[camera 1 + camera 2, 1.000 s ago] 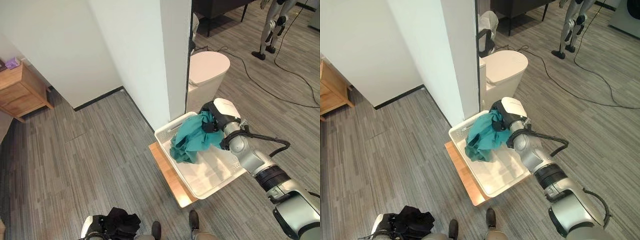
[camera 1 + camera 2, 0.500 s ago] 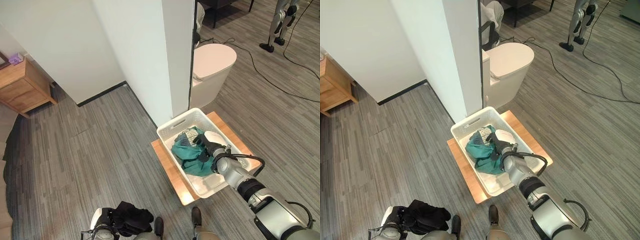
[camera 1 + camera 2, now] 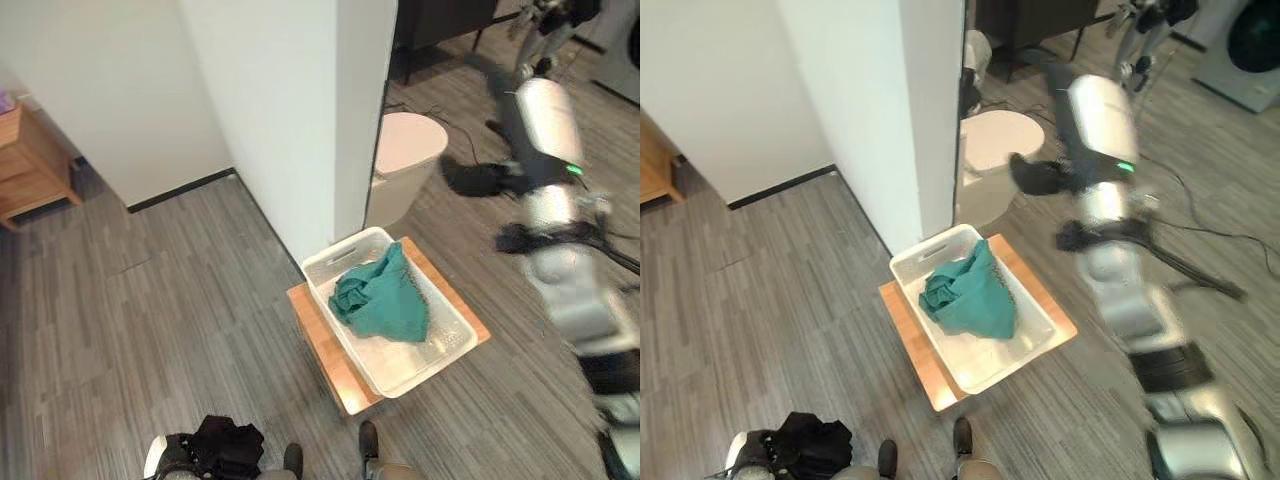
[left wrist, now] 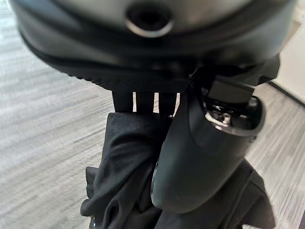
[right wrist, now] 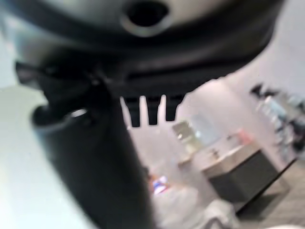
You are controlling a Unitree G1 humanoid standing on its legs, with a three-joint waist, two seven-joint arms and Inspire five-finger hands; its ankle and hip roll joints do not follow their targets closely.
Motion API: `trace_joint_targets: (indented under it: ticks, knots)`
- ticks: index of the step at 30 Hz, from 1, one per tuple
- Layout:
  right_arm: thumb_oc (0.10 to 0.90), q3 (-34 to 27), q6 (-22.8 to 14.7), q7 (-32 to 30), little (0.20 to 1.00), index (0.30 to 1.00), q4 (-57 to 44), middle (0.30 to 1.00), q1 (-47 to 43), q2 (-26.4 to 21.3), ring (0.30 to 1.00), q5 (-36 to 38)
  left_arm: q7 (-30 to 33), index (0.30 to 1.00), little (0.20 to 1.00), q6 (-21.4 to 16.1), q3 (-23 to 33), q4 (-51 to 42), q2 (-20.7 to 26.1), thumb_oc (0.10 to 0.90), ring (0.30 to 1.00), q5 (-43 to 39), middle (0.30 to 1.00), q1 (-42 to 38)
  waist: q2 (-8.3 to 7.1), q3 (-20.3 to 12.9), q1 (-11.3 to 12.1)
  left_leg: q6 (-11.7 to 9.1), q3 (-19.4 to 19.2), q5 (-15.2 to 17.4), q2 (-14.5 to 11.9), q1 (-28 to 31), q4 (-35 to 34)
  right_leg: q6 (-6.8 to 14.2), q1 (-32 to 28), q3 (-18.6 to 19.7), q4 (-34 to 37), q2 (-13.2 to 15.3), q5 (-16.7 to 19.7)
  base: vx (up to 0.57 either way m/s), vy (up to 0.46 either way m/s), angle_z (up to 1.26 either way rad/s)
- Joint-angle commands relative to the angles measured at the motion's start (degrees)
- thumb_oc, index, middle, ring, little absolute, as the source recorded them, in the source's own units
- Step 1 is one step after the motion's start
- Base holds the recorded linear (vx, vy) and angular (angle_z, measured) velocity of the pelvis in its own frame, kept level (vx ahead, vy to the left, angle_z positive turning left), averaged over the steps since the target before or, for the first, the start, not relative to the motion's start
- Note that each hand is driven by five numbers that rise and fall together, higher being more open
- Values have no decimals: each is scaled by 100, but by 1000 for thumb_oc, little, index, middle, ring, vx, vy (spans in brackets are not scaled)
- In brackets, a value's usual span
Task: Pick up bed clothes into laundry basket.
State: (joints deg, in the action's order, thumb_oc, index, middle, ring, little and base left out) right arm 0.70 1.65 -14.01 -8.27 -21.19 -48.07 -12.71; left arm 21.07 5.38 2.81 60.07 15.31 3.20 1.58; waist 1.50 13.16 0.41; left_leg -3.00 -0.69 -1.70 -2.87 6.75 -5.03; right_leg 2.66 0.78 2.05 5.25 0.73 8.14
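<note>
**Teal garment dropped, right arm lifted away**

Left hand low at the near floor, fingers clenched round a crumpled black cloth. Teal crumpled garment now lies loose in the white plastic laundry basket on the low wooden platform; half a second ago the right hand was down on it. Right hand has risen well above, near the white toilet, fingers straight, holding nothing.

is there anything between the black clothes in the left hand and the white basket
Nothing visible blocks the way. The left hand grips the black bundle of clothes low over bare grey wood-pattern floor. The white plastic laundry basket sits open-topped on a low wooden stand, holding a teal cloth.
</note>
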Motion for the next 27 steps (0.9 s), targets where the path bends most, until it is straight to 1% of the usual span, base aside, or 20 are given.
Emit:
trace_joint_targets:
  ticks: [1,4,6,9,10,11,12,13,14,15,16,17,18,19,20,21,22,23,24,27]
  knots:
    - [800,-220,-352,-417,900,900,-106,900,-211,-1,900,549,239,300,300,-35,-277,265,548,400,300,14,300,-106,-103,-530,-117,-149,-203,205,-133,-368,3,387,-402,-129,-287,569,-901,7,22,-25]
    - [800,-467,-460,-485,900,900,4,900,71,44,900,826,223,300,300,-51,-291,192,489,400,300,-33,300,-115,-119,-563,-149,-147,-246,233,-146,-334,3,396,-399,-83,-272,557,-881,-5,20,-28]
    - [800,-726,-507,-651,900,900,42,900,276,118,900,844,240,300,300,-91,-255,125,416,400,300,-128,300,-106,-124,-587,-177,-154,-274,245,-158,-320,3,404,-407,-84,-258,560,-875,3,8,-28]
    - [800,-1403,-512,-903,900,900,130,900,906,367,900,711,353,300,300,-162,-87,-196,394,400,300,-272,300,-14,-112,-625,-228,-150,-292,270,-172,-303,3,411,-430,-101,-255,553,-897,12,-6,5]
    - [800,-1738,-476,-1058,900,900,466,900,1364,540,900,601,499,300,300,-204,16,-582,512,400,300,-267,300,35,-90,-647,-253,-146,-288,292,-171,-286,3,415,-458,-106,-250,558,-904,15,-12,8]
    - [800,-1743,-477,-1058,900,900,464,900,1373,543,900,601,499,300,300,-200,12,-587,514,400,300,-267,300,39,-93,-650,-249,-146,-289,293,-170,-284,3,415,-459,-106,-249,559,-904,8,-27,6]
    - [800,-1858,-398,-1203,900,900,1058,900,1755,778,900,615,716,300,300,-281,179,-1130,779,400,300,-240,300,-18,-33,-633,-307,-146,-297,297,-170,-280,3,415,-450,-98,-258,559,-908,0,0,0]
    - [800,-1872,-349,-1230,900,900,1407,900,1920,904,900,657,786,300,300,-315,273,-1461,907,400,300,-253,300,-6,-12,-628,-319,-146,-301,297,-170,-278,3,415,-447,-96,-265,561,-912,0,0,0]
    - [800,-1858,-371,-1238,900,900,1436,900,1916,911,900,665,783,300,300,-293,279,-1502,920,400,300,-251,300,27,-26,-635,-318,-147,-303,301,-170,-273,3,415,-450,-95,-267,561,-917,0,0,0]
    - [800,-1838,-165,-1251,900,900,2322,900,2238,1131,900,709,904,300,300,-404,496,-2152,1224,400,300,-265,300,28,54,-607,-363,-139,-312,289,-173,-279,3,411,-433,-70,-297,559,-920,0,0,0]
    - [800,-1814,-84,-1236,900,900,2648,900,2336,1231,900,677,913,300,300,-432,581,-2476,1365,400,300,-200,300,45,89,-602,-383,-133,-319,293,-172,-280,3,412,-428,-47,-300,561,-923,-32,-18,-5]
    - [800,-1646,26,-1217,900,900,3717,900,2440,1413,900,671,913,300,300,-496,710,-3042,1682,400,300,-63,300,-33,159,-574,-421,-122,-335,333,-166,-239,3,424,-459,-3,-299,565,-964,-44,-6,-6]
    - [800,-1536,84,-1185,900,900,4149,900,2421,1430,900,657,890,300,300,-540,786,-3295,1812,400,300,-29,300,-91,189,-570,-433,-125,-346,281,-166,-270,3,425,-427,18,-289,563,-915,-45,-13,-8]
    - [800,-1293,107,-1087,900,900,4768,900,2379,1474,900,587,860,300,300,-588,869,-3598,2001,400,300,34,300,-160,209,-548,-448,-128,-364,278,-162,-257,3,431,-448,40,-280,566,-917,-46,-15,-11]
    - [800,-1161,156,-976,900,900,5103,900,2402,1486,900,547,837,300,300,-660,889,-3762,2134,400,300,71,300,-223,239,-552,-450,-133,-371,265,-163,-264,3,432,-446,49,-275,566,-910,-13,-12,-14]
    - [800,-1132,127,-979,900,900,5157,900,2362,1484,900,555,830,300,300,-656,910,-3774,2142,400,300,71,300,-209,229,-551,-459,-134,-374,266,-164,-266,3,432,-444,51,-272,566,-909,-33,-18,-29]
    - [800,-423,332,-444,900,900,7153,900,2191,1748,900,646,557,300,300,-1057,791,-4880,2534,400,300,-155,300,-646,356,-537,-473,-164,-355,227,-153,-259,3,429,-490,62,-254,566,-913,-25,-14,-24]
    - [800,-404,305,-443,900,900,7204,900,2150,1748,900,658,548,300,300,-1046,808,-4898,2541,400,300,-162,300,-638,349,-526,-479,-164,-354,229,-153,-255,3,428,-496,60,-251,566,-915,-30,-17,-15]
    - [800,-206,366,-215,900,900,7748,900,2078,1868,900,709,356,300,300,-1205,722,-5315,2589,400,300,-379,300,-786,394,-528,-480,-177,-341,220,-145,-243,3,423,-537,38,-222,575,-916,-3,-11,5]
    - [800,1,392,45,900,900,8230,900,2039,2026,900,751,144,300,300,-1353,573,-5878,2722,400,300,-512,300,-1033,413,-519,-491,-191,-326,217,-147,-224,3,420,-602,13,-172,578,-907,-10,-28,14]
